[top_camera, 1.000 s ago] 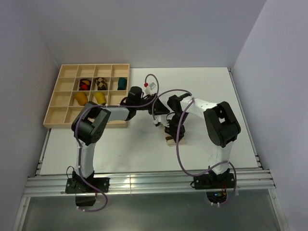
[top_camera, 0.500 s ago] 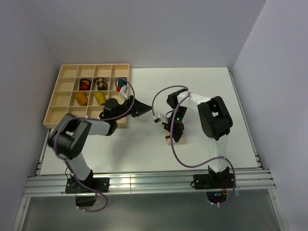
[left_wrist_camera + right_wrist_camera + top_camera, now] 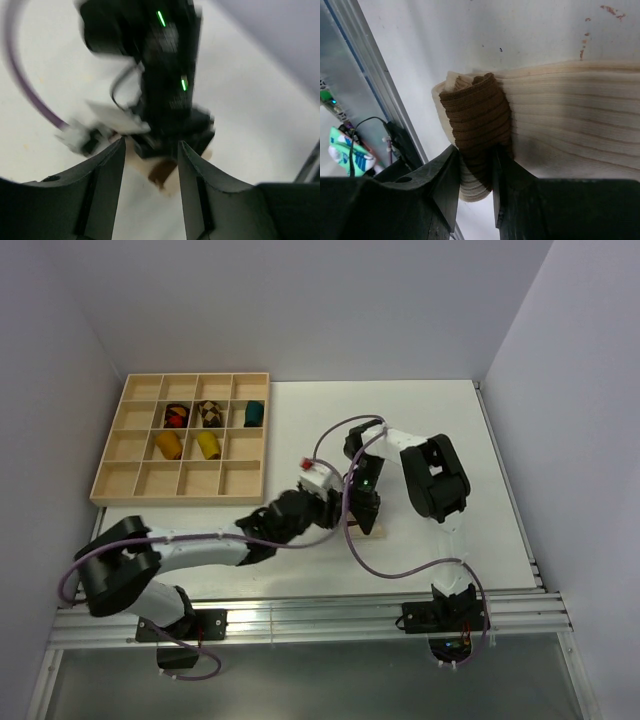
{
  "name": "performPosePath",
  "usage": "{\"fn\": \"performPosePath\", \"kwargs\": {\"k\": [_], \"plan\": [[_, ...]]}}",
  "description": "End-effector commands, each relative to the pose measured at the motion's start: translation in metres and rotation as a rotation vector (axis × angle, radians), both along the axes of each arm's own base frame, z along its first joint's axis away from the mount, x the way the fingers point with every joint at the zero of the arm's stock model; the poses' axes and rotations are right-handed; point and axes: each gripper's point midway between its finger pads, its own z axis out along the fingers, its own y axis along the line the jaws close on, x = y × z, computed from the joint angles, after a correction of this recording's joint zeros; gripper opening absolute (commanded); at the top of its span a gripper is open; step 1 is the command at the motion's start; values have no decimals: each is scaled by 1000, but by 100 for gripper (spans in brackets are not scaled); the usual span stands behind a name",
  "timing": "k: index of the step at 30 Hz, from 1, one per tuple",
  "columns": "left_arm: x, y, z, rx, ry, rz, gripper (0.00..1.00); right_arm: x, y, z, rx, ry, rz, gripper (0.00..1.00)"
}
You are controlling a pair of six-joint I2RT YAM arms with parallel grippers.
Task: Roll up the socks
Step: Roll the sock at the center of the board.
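A cream sock (image 3: 368,531) with a brown band lies on the white table just right of centre. My right gripper (image 3: 362,512) stands over it, shut on its folded brown end (image 3: 477,115), and the ribbed cream part (image 3: 565,115) spreads to the right. My left gripper (image 3: 338,512) reaches in from the left, right next to the right gripper. It is open (image 3: 151,146), with nothing between its fingers, and the brown end of the sock (image 3: 162,172) lies just ahead of them. A mustard-orange sock (image 3: 167,445) and a bright yellow sock (image 3: 208,445) sit rolled in the tray.
A wooden compartment tray (image 3: 135,480) stands at the back left. It also holds a teal bundle (image 3: 254,413), a brown-checkered bundle (image 3: 208,413) and a red-and-dark bundle (image 3: 176,416). Purple cables loop over both arms. A metal rail (image 3: 300,620) runs along the near edge.
My left arm has shifted a little near the table's centre, beside the right gripper, and its jaws have widened. The right gripper has stayed shut on the cream sock.
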Motion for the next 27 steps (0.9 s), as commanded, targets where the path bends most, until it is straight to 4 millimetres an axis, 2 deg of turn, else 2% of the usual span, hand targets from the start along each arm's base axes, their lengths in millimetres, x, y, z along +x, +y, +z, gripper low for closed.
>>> {"fn": "performPosePath", "kwargs": {"k": [1,2,3,4,6,7,10,13,15,18,21,27], "plan": [[-10,-16,-32,349,-132,67,52,10,-5,-18,-36,-4,19,34],[-13,-23,-37,385,-149,53,53,10,-5,-18,-39,6,17,34],[-16,-28,-55,470,-165,25,53,8,-5,-18,-38,22,21,34],[-24,-41,-51,480,-189,-13,60,7,-5,-15,-39,40,23,35],[-31,-52,-63,550,-231,-87,66,5,-5,-13,-38,61,27,36],[-35,-59,-63,558,-244,-114,70,4,-5,-12,-39,77,24,36],[-39,-69,-73,586,-251,-166,69,5,-4,-12,-42,81,18,37],[-41,-75,-89,642,-249,-218,69,6,-5,-13,-50,81,16,38],[-47,-77,-103,687,-241,-283,69,6,-5,-14,-57,86,15,38],[-56,-83,-115,723,-215,-376,67,6,-5,-15,-60,89,12,38],[-56,-80,-118,724,-168,-416,67,7,-5,-15,-62,90,10,37],[-44,-78,-124,734,-155,-409,66,7,-5,-18,-66,96,7,37]]}}
